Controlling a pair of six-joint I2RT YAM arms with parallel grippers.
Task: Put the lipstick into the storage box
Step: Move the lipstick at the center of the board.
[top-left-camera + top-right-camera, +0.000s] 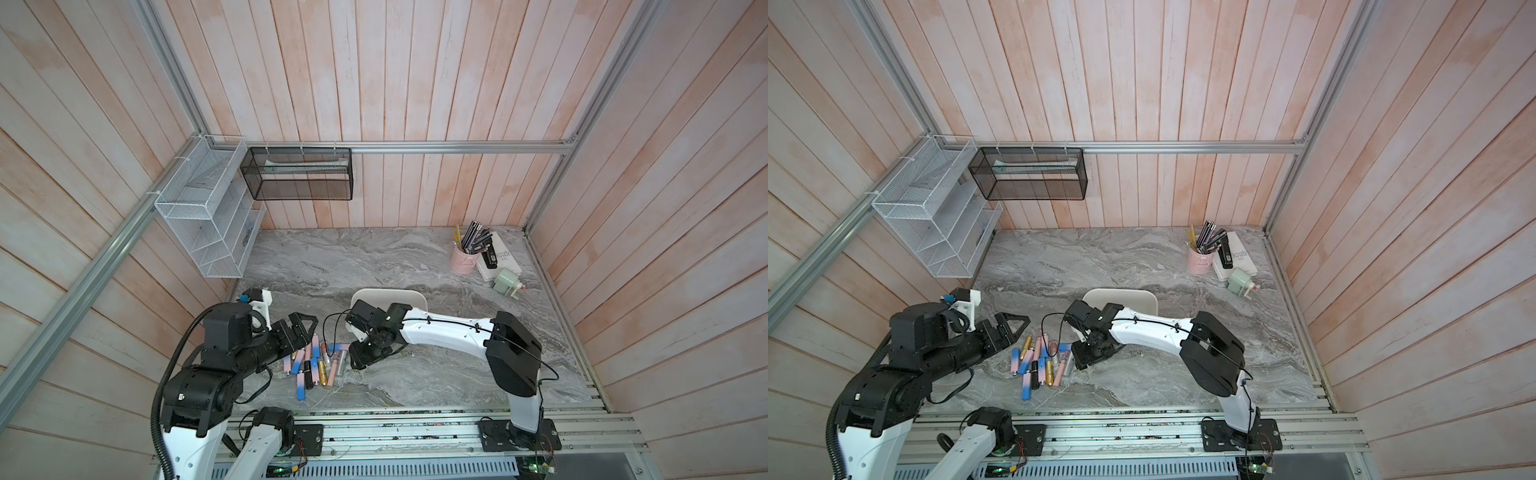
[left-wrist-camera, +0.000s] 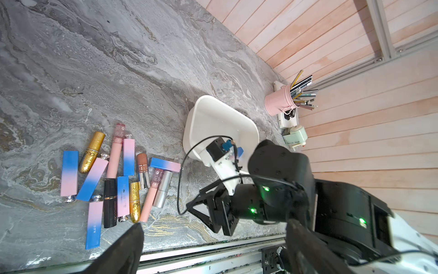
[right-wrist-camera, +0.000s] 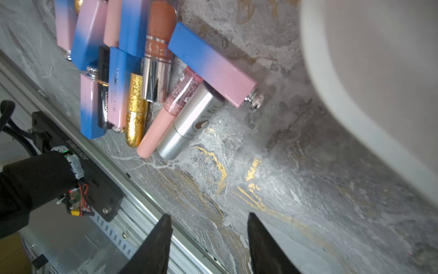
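Lipsticks [image 1: 316,365] mostly lie lower left of centre, outside the storage box [image 1: 388,296]; left gripper [image 1: 302,328] and right gripper [image 3: 208,214] gape empty.

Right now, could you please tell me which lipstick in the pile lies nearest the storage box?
The blue-to-pink square tube lying crosswise, its pink end toward the storage box; the other lipsticks lie farther away.
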